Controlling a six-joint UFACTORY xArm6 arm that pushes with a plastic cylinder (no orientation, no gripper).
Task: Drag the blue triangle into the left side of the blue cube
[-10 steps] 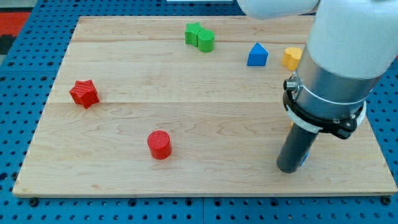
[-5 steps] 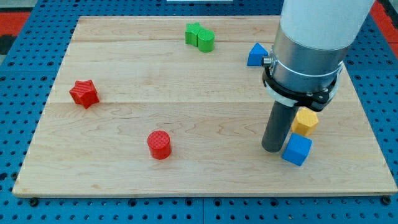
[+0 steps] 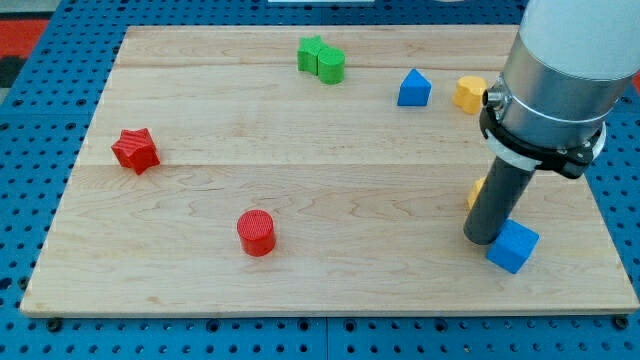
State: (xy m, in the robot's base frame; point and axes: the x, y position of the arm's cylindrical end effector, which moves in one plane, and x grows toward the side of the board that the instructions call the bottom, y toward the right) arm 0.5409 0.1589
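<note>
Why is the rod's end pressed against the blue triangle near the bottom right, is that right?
Not quite. In the camera view my tip sits beside the blue cube near the bottom right. The blue triangle stands apart, up near the view's top.

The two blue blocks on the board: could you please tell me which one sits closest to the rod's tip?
The blue cube, at the view's lower right, sits right beside my tip. The blue triangle lies far off near the view's top.
</note>
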